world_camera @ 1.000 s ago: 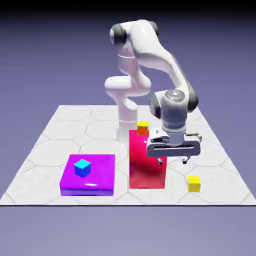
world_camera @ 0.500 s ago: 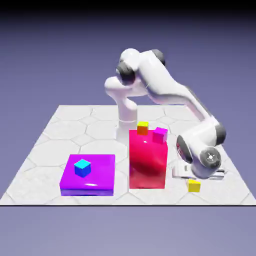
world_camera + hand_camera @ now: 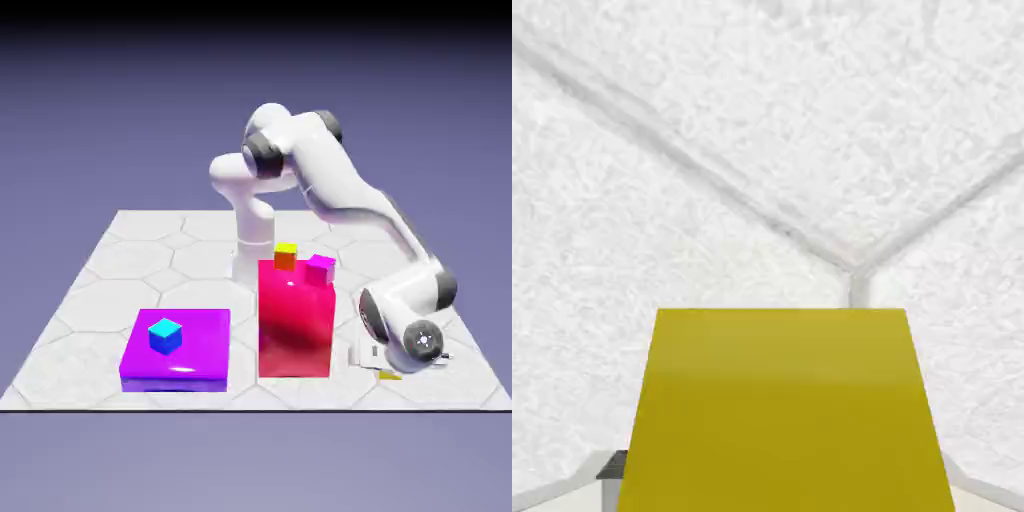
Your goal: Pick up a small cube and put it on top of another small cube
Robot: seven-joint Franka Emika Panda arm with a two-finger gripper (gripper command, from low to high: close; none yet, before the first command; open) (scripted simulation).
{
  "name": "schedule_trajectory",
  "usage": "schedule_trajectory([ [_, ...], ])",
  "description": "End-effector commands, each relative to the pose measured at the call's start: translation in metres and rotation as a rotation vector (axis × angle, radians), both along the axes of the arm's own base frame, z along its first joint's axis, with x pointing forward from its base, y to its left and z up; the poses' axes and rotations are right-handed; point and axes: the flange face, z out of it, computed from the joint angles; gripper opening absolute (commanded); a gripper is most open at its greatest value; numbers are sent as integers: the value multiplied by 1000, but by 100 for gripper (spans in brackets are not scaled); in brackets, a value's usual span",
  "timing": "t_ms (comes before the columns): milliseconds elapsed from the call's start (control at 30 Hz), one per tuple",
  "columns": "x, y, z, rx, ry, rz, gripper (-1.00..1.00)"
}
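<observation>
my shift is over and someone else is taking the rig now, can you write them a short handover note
Gripper: down at the table, closed on the yellow cube, which fills the space between the fingertips.
Magenta cube: on top of the tall red block, beside the orange cube.
Done: yellow cube gripped; no lift clear of the table can be made out.
Left: raise it, carry it over to the magenta cube, set it on top, let go.
</observation>
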Motion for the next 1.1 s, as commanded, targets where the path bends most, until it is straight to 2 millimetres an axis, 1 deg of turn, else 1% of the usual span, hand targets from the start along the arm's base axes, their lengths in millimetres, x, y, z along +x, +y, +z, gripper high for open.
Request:
schedule_trajectory([
  [0,2,-1,3,-2,-2,1,-100],
  [33,2,-1,3,-2,-2,1,-100],
  [267,-26,1,72,31,-111,419,-100],
  [500,-58,-6,140,39,-150,819,-100],
  [733,-94,-21,206,28,-121,1188,-100],
  [967,-135,-43,266,5,-29,1516,-100],
  [1000,-141,-47,274,2,-12,1559,-100],
  [1067,-143,-49,278,0,-3,1578,-100],
])
